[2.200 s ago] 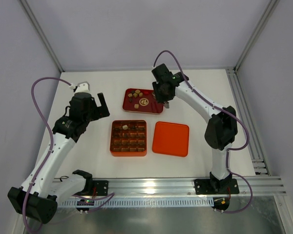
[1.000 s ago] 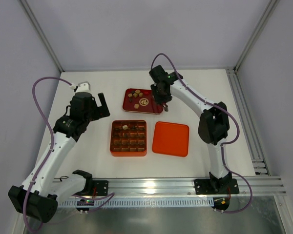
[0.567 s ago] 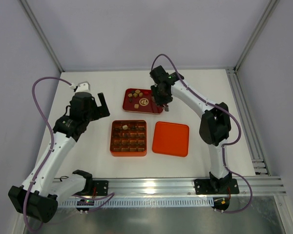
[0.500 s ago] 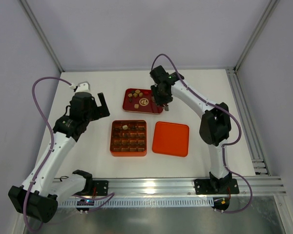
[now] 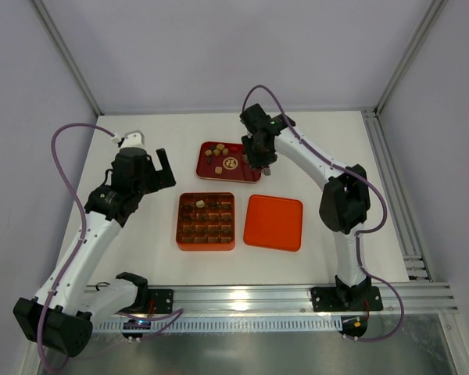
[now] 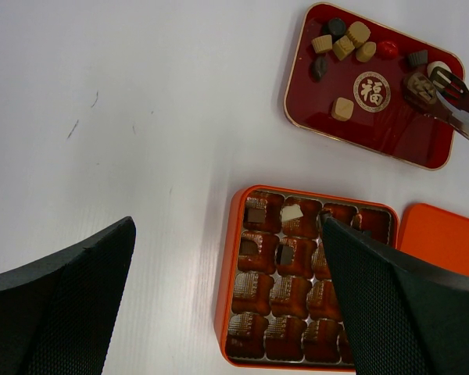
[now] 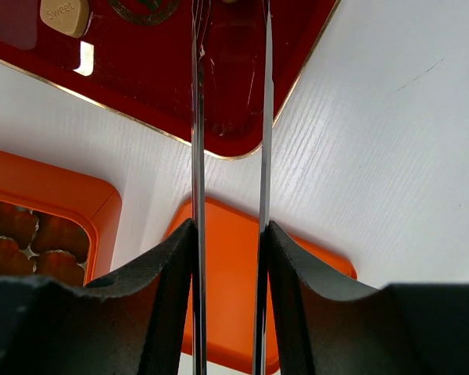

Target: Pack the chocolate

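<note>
Several loose chocolate pieces (image 6: 343, 47) in tan, dark and brown lie in the dark red tray (image 6: 375, 131), also seen from above (image 5: 243, 171). The orange grid box (image 6: 225, 291) holds a cream piece (image 6: 291, 212) and two dark pieces in its top cells. My right gripper (image 5: 259, 160) carries two long metal blades (image 7: 198, 117) that stand apart over the tray's right end. In the left wrist view their tips (image 6: 447, 81) lie around a cream piece (image 6: 418, 86). My left gripper (image 5: 152, 168) hangs open and empty, left of the box.
The orange lid (image 5: 273, 222) lies flat to the right of the box (image 5: 180, 223) and shows under my right fingers (image 7: 227, 312). A tan piece marked "Sweet" (image 7: 65, 14) sits in the tray (image 7: 227, 86). White walls enclose the table, with a rail at the right.
My right gripper has lowered slightly over the tray's right end, then held nearly still for the last half second. The left arm has not moved.
</note>
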### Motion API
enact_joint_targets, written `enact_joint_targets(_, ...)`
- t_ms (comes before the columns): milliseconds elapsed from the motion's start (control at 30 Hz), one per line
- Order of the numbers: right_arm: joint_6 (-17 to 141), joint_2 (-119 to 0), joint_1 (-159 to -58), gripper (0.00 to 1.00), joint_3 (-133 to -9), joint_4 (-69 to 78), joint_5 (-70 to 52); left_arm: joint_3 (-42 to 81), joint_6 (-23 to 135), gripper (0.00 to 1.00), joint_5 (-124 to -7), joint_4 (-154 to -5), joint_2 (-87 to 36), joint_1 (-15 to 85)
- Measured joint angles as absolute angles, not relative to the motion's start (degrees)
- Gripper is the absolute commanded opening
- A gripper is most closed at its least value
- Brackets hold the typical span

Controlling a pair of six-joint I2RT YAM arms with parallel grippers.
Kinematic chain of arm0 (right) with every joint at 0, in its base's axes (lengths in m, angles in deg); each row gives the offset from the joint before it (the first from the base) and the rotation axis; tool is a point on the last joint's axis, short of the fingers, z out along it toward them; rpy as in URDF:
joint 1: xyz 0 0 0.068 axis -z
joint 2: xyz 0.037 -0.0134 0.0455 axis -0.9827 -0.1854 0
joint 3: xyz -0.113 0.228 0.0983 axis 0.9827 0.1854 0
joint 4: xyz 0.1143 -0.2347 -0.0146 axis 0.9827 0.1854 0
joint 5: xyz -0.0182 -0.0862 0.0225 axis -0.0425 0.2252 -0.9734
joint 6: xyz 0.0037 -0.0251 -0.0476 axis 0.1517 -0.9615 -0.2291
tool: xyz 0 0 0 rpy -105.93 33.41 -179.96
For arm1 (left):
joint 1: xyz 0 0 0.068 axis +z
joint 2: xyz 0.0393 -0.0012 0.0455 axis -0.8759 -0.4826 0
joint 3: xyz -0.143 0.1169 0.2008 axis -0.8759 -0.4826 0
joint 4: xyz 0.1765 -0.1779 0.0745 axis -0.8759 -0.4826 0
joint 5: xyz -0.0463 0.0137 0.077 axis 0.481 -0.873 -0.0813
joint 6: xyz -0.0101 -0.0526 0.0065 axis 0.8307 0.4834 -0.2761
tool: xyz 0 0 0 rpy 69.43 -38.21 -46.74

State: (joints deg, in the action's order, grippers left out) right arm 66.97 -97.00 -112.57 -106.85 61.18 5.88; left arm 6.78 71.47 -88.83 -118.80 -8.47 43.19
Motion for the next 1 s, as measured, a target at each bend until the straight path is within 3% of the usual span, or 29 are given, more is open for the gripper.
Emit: enact_joint_targets(1000,66.21,-97.54,-112.07,0.36,-107.6,61.31,4.13,6.78,71.47,1.0,-88.83,-118.78,-8.47,43.45)
